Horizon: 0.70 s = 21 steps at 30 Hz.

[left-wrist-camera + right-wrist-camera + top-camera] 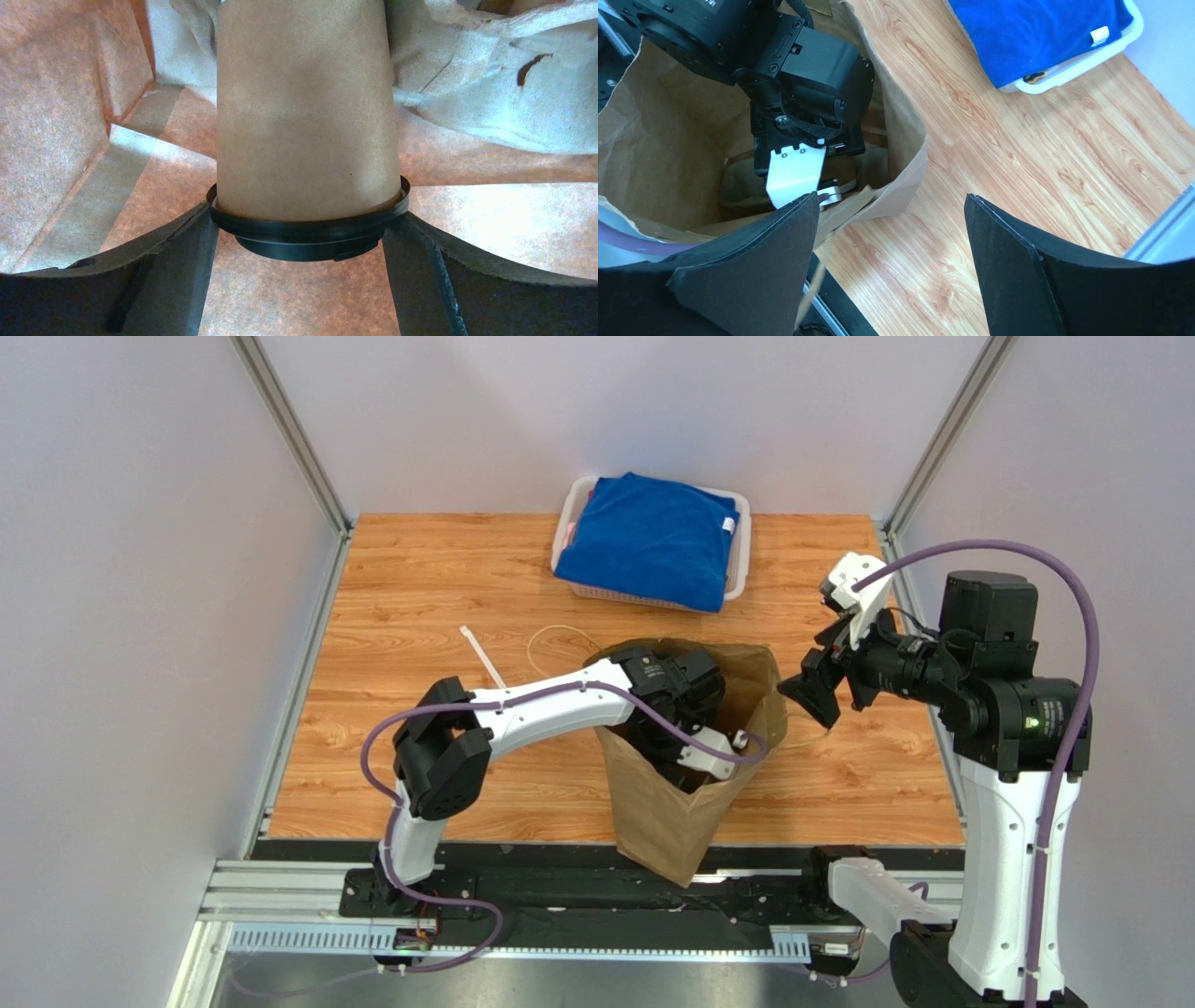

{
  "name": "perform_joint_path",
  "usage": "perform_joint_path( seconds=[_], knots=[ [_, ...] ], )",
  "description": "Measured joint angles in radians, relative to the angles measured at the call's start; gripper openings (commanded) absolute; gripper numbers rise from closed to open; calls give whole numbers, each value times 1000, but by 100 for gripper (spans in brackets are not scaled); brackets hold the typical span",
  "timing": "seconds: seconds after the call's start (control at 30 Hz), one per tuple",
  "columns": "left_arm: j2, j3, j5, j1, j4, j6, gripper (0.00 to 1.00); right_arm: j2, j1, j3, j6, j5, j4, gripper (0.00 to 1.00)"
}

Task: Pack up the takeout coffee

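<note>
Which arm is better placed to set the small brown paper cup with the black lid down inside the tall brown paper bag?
Likely left: the left fingers flank the black lid of the brown paper cup inside the brown paper bag. The right fingers hang open outside, empty.

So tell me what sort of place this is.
Probably a robotics lab test cell rather than a café: a wooden tabletop boxed in by plain white panels on aluminium posts, two arms bolted to a rail at its near edge, and a paper bag staged as a prop.
</note>
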Motion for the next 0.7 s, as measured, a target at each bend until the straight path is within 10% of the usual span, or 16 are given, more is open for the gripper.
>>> perform_joint_path(
  seconds=[0.7],
  knots=[
    [-210, -235, -241, -76, -128, 443, 29, 140, 224, -66, 72, -154, 16, 67]
  ],
)
